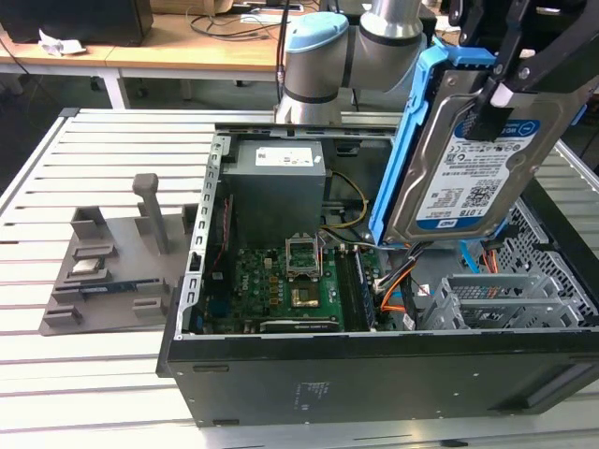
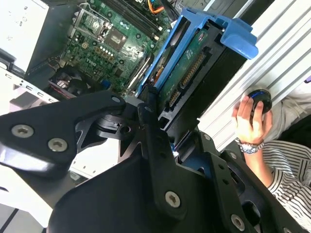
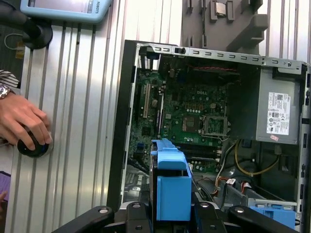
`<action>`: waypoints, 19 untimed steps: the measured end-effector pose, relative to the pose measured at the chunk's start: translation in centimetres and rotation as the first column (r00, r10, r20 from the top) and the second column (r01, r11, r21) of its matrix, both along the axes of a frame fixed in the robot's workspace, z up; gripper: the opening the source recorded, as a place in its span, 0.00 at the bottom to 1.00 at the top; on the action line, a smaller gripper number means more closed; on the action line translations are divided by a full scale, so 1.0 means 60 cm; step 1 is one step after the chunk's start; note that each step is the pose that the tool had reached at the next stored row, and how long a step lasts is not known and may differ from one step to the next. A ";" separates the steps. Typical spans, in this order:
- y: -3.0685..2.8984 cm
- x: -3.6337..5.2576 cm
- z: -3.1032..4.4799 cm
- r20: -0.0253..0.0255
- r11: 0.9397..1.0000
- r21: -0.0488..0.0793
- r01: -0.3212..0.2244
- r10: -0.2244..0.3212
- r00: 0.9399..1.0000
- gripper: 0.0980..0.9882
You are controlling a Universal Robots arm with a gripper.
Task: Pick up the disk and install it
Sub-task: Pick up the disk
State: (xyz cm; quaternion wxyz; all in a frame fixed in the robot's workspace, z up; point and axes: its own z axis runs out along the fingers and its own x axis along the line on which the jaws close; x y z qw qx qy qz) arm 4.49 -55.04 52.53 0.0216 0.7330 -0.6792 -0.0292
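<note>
At the exterior view's upper right, the jaws clench the blue-framed disk (image 1: 440, 140), its white-and-blue label (image 1: 473, 182) showing, above the open computer case (image 1: 356, 374).

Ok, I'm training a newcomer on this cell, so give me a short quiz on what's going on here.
1. What is the gripper shut on?
2. True or false: the disk lies flat inside the computer case.
3. The person's hand rests on: A) a round black knob on the slatted table; B) the disk; C) the computer case.

Key:
1. The disk.
2. False: it is held tilted on edge, above the open case.
3. A.
</note>
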 end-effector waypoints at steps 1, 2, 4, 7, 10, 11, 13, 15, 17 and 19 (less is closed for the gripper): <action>0.0000 0.003 0.000 0.000 1.000 0.000 0.000 0.000 1.000 0.30; 0.0000 0.005 0.000 0.000 1.000 0.000 0.000 0.000 1.000 0.30; 0.0000 0.010 0.000 0.000 1.000 0.000 0.000 0.000 1.000 0.30; 0.0000 0.016 0.000 0.000 1.000 -0.001 0.000 0.000 1.000 0.30; 0.0000 0.023 -0.001 0.000 1.000 -0.001 0.000 0.000 1.000 0.30; 0.0000 0.025 -0.001 0.000 1.000 -0.001 0.000 0.000 1.000 0.30; 0.0000 0.030 -0.001 0.000 1.000 -0.001 0.000 0.000 1.000 0.30; 0.0000 0.033 -0.002 0.000 1.000 -0.001 0.000 0.000 1.000 0.30; 0.0000 0.042 -0.006 0.000 1.000 -0.001 0.000 0.000 1.000 0.30; -0.0001 0.044 -0.012 -0.001 1.000 -0.001 0.000 0.000 1.000 0.30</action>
